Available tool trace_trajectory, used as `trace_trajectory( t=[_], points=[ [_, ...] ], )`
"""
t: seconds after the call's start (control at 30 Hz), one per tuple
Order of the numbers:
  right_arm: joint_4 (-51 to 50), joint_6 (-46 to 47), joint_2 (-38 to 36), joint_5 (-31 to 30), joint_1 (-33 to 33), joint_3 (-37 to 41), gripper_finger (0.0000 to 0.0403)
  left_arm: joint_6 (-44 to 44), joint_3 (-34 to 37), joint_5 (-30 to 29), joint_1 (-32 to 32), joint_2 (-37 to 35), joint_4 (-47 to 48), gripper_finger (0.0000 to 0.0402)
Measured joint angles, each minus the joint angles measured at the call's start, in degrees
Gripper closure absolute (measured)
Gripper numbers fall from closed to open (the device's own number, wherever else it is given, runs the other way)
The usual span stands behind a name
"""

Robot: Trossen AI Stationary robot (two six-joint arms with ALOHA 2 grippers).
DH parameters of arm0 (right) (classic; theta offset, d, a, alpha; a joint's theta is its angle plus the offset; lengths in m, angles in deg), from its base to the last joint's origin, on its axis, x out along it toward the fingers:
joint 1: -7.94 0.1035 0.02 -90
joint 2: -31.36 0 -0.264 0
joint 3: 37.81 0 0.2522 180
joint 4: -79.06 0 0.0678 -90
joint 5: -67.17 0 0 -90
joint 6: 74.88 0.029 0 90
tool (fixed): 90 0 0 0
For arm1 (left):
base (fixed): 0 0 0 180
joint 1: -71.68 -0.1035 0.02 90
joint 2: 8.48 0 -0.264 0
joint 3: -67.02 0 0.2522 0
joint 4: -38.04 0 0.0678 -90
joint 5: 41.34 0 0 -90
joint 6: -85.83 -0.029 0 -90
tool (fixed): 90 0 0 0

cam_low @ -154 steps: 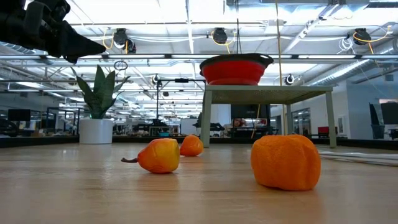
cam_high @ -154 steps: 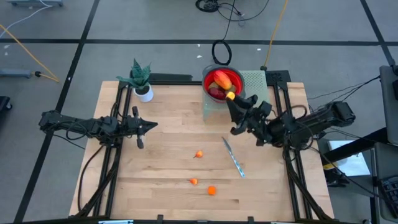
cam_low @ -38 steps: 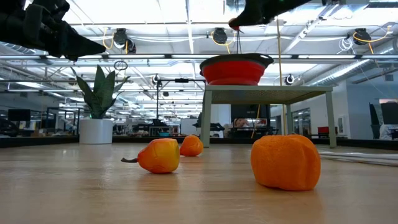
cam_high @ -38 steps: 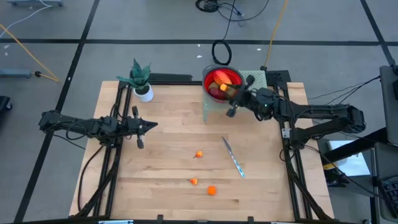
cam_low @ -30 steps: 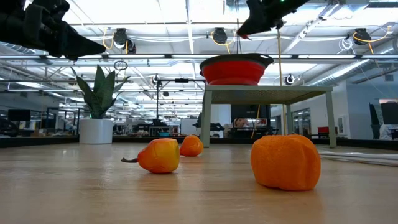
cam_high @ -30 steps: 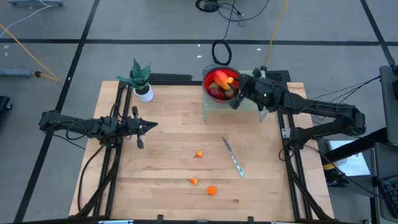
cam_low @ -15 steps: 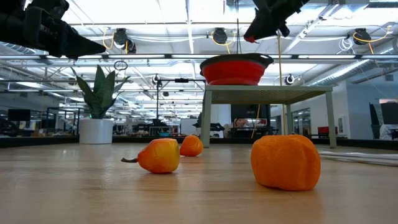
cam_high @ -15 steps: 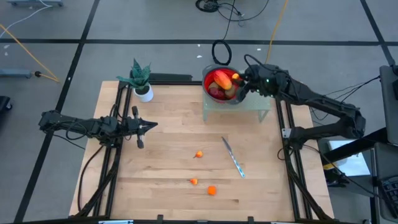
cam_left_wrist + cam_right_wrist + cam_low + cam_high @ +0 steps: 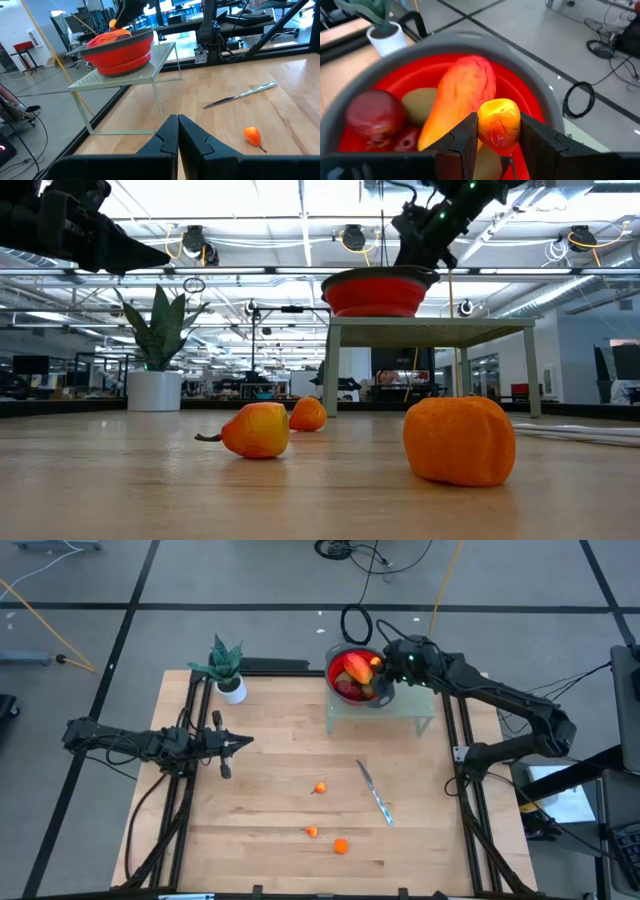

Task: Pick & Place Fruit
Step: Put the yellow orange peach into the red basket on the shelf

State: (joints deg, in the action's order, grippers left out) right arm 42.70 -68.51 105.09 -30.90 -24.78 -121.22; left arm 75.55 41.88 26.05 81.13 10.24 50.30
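Red bowl already holds most fruit: an elongated red-orange piece, a dark red ball, an olive oval. The right gripper, clamped on a small glossy orange-yellow fruit, hangs above the bowl. Three orange pieces lie well away on bare wood. The left gripper waits far from the bowl, fingers together.

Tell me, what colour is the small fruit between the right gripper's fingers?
Yellow-orange with a red blush, clearest in the right wrist view: small fruit, right gripper.
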Motion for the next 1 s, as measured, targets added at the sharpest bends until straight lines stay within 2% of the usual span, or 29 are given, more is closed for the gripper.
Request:
trace_trajectory(
  t=[0.27, 0.6, 1.0],
  points=[
    [0.1, -0.2, 2.8, 0.3, -0.4, 0.0, 0.0282, 0.0, 0.0, 0.0, 0.0, 0.0, 0.0, 0.0392],
    [0.1, -0.2, 2.9, 0.2, -0.4, 0.0, 0.028, -2.0, 0.0, 0.0, 0.0, 0.0, 0.0, 0.0392],
    [1.0, -0.2, 2.9, 0.3, -0.4, 0.0, 0.0238, -2.0, 0.0, 0.0, 0.0, 0.0, 0.0, 0.0392]
  ],
)
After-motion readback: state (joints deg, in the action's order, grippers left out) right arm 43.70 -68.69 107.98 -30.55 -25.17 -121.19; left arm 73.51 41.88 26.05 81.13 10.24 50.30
